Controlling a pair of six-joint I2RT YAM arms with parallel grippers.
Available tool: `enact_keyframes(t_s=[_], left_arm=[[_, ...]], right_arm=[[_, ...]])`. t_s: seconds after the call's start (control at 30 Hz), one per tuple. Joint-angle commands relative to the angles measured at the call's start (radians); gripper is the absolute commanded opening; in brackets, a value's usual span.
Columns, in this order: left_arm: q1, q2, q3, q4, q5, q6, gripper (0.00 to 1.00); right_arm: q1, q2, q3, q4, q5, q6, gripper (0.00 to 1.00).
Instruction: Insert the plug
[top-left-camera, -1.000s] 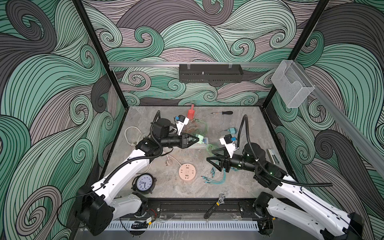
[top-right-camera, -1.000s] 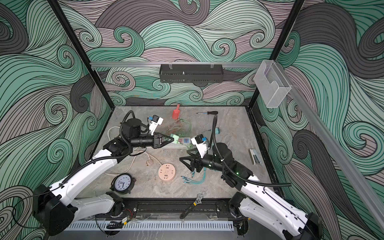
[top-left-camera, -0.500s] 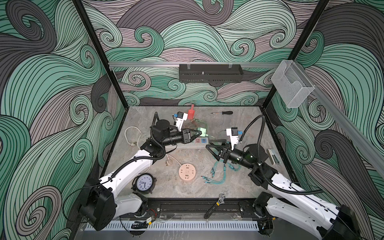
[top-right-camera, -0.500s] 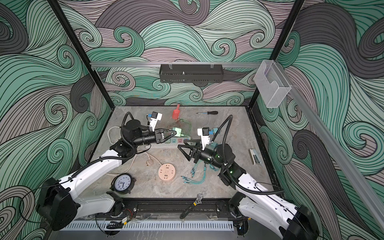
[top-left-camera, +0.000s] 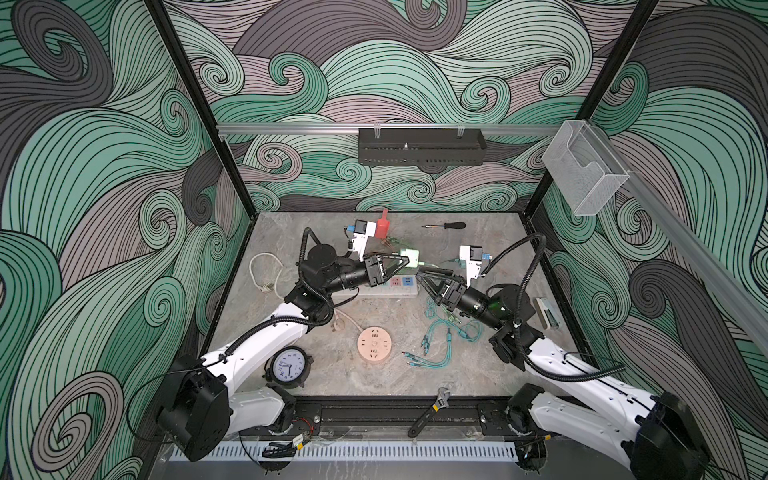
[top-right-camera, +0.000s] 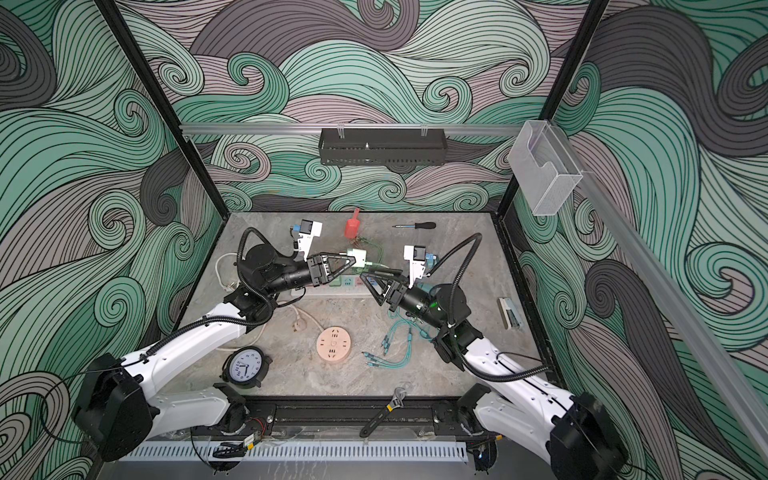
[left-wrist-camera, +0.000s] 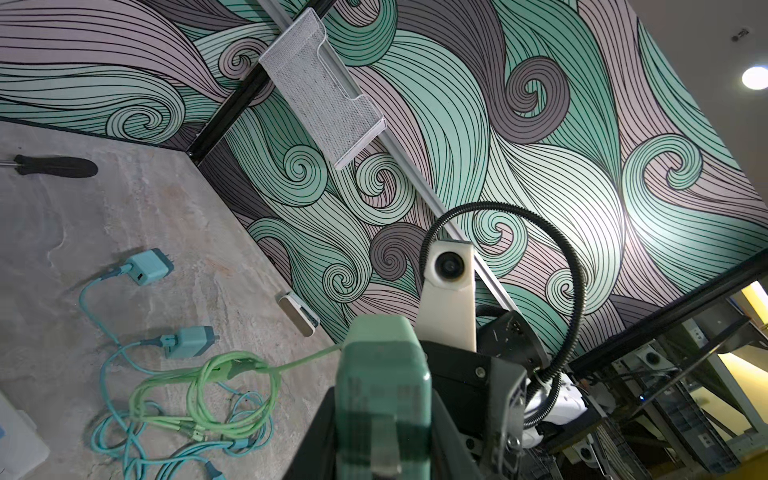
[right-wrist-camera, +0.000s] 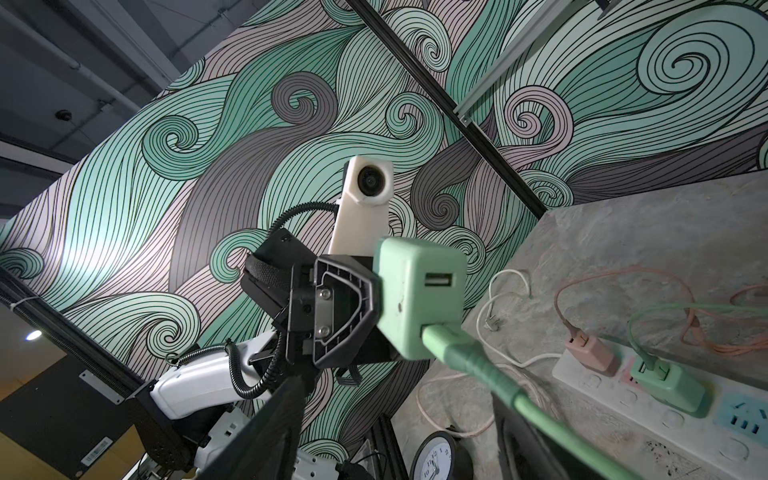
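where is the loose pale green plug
In both top views the pale green plug is clamped in the left claw, mid-table, raised beside the white power strip.

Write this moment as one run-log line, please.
left pincer: shut on green charger | right pincer: open | power strip: charger not yet inserted

One power strip (top-left-camera: 399, 291), one round socket (top-left-camera: 374, 343), one clock (top-left-camera: 287, 368), one wrench (top-left-camera: 432, 411), one screwdriver (top-left-camera: 446, 225).

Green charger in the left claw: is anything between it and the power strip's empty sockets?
Nothing visible lies between the green charger and the power strip below it; the open right gripper hovers by the strip's end.
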Motion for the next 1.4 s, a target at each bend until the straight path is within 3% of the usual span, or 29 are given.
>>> enact_keyframes(t_s=[0.0,0.37,1.37], left_arm=[[-0.021,-0.014,0.003,0.11,-0.004,-0.012,0.0],[-0.061,-0.009,-0.018,0.173,-0.003,-0.005,0.0],[-0.081,-0.014,-0.036,0.158,-0.003,0.021,0.0]], right_arm=[[-0.009,0.025,-0.012,0.136,-0.012,0.067,0.71],[-0.026,0.082,-0.017,0.303,-0.011,0.146,0.64],[-0.026,0.122,0.012,0.369,-0.051,0.182,0.39]])
